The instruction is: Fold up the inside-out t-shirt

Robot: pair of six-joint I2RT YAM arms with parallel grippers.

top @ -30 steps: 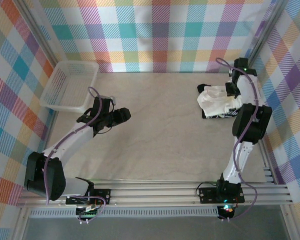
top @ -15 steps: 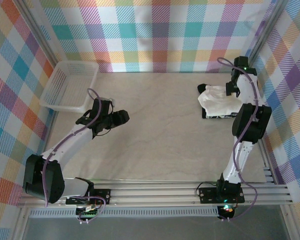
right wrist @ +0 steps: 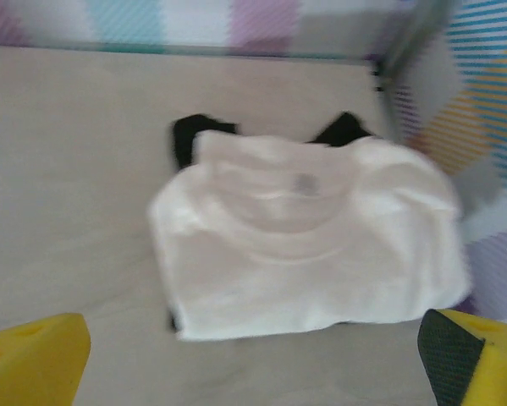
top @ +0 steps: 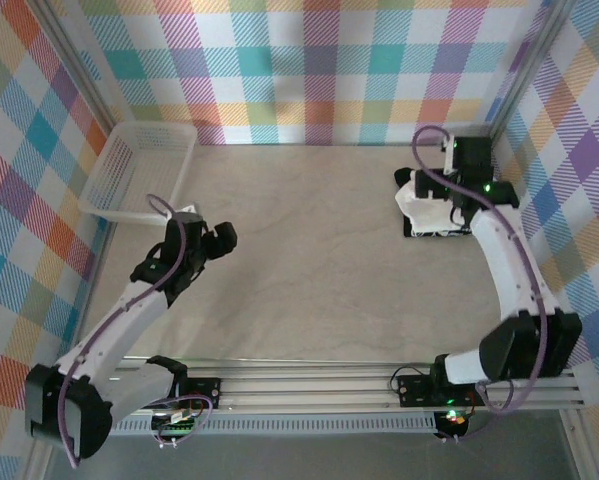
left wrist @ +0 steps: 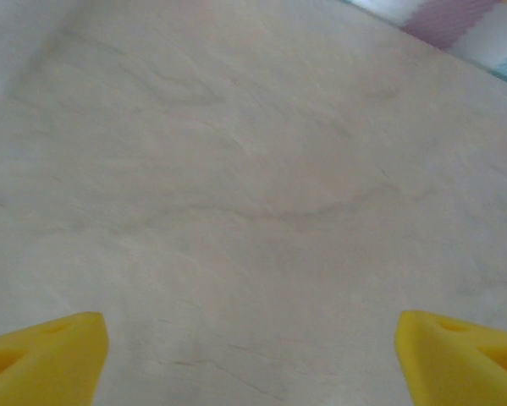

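Right wrist view, lower frame: right gripper, yellow-tipped jaws wide apart, empty. Centre: soft white fabric t-shirt, folded compactly atop a black t-shirt. Light and limp; probably best pinched at a folded edge. Left gripper likewise spread.

- inside-out t-shirt: plain white, soft fabric, folded into compact rectangle, neckline facing up
- lies flat nr far-right corner of tabletop, atop black shirt
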